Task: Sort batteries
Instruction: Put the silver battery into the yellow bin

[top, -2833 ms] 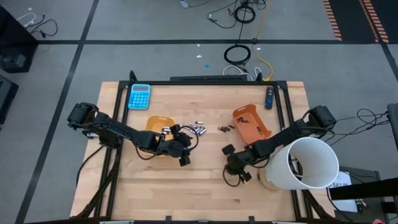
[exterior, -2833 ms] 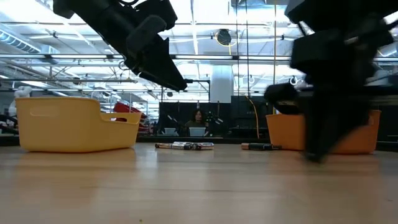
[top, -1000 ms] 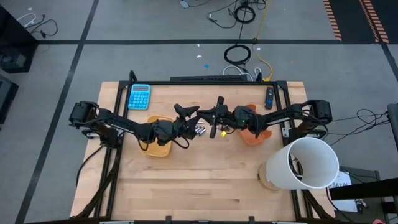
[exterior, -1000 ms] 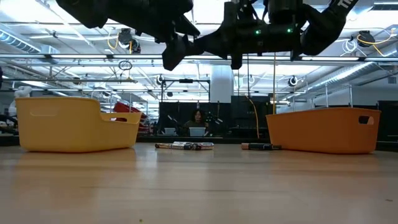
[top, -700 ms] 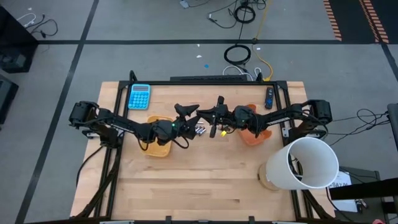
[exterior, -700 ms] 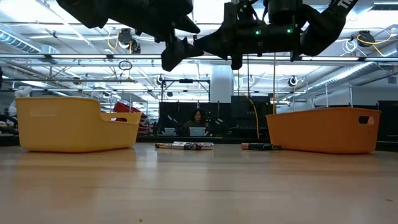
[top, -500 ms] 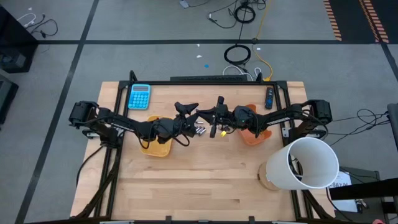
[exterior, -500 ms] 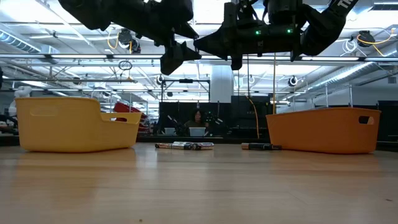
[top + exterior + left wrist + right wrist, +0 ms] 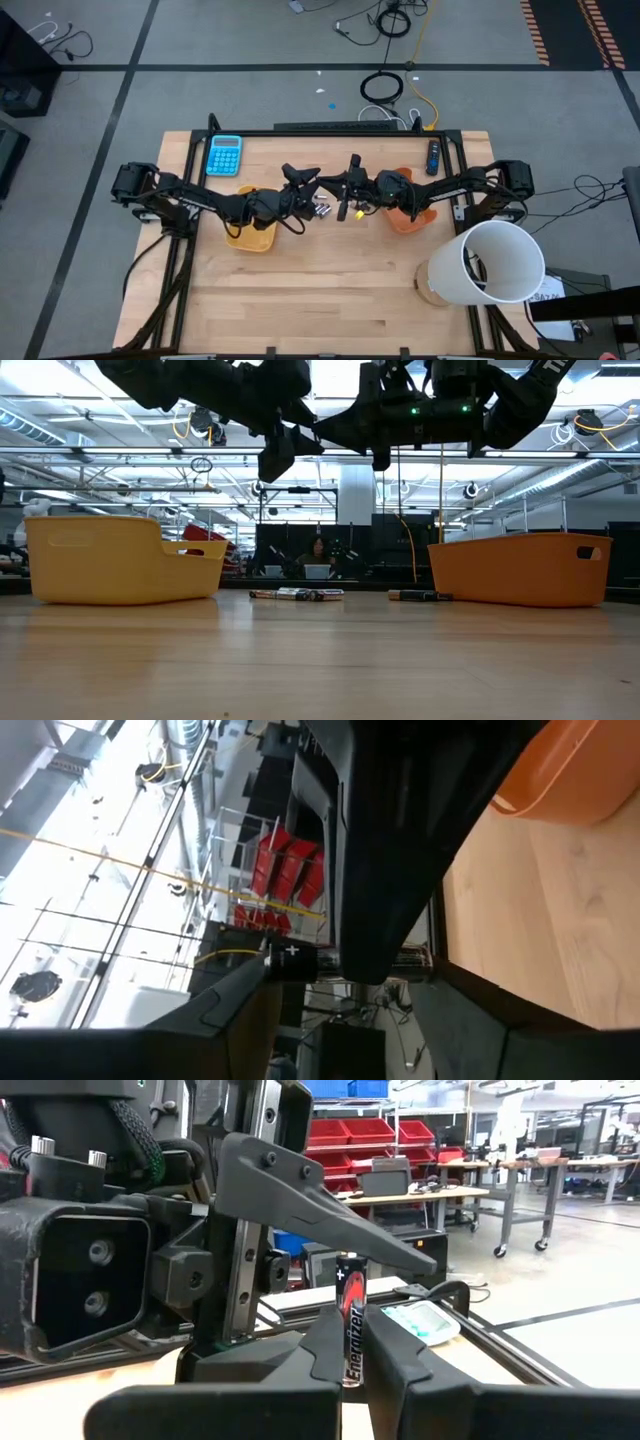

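Both arms have come up off the front of the table (image 9: 320,300) and met in the air over its middle, and the left gripper (image 9: 288,452) is holding still close to the right one with its fingers part open. Nearest to me, in the right wrist view, the right gripper (image 9: 352,1342) is pinched tight on a dark battery (image 9: 351,1325), which stands upright between its two fingers with the top half sticking clear above them. Just past that, the left gripper's fingers sit one over the battery's top end and one down by its bottom end, so they bracket it along its long axis and not across its round side; the left wrist view agrees, showing the plus end lying in the gap between the two fingers. They stand apart, and I cannot make out whether either one touches the battery yet. As I judge it, the handover turns on that end-to-end line-up: the battery has to stay square between the left fingers as they close, or it will tip out. Farther down, loose batteries (image 9: 321,210) lie on the wood between the yellow tray (image 9: 240,238) and the orange tray (image 9: 412,218), and a blue calculator (image 9: 224,155) sits at the far edge.
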Controlling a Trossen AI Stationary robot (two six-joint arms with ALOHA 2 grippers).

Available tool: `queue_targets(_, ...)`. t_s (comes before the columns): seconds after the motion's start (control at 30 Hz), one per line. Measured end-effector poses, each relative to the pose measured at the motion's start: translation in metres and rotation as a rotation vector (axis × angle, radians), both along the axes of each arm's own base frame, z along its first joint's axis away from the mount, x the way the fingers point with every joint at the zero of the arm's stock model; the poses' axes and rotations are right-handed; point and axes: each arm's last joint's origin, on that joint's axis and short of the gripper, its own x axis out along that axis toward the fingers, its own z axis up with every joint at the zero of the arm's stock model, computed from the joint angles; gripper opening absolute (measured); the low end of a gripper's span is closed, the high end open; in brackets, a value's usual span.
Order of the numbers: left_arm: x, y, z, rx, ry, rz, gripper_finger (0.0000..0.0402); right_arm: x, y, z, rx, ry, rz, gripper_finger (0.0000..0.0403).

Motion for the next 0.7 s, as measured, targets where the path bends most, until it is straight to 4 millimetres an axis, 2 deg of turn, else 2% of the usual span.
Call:
queue_targets(0.27, 0.0003, -0.0022, 0.0006, -0.003, -0.008, -0.021, 0.0279, -0.0001, -0.0006, -0.0005, 0.004, 0.004, -0.006, 0.0004)
queue_targets(0.57, 0.0009, -0.0029, 0.0009, 0.03, 0.018, -0.049, 0.0283, 0.0, -0.0003, -0.0001, 0.006, 0.0, -0.005, 0.0004)
queue_targets(0.7, 0.0028, -0.002, 0.0054, 0.042, 0.015, -0.046, 0.0267, -0.0001, -0.0003, 0.0001, 0.006, -0.003, -0.004, 0.0004)
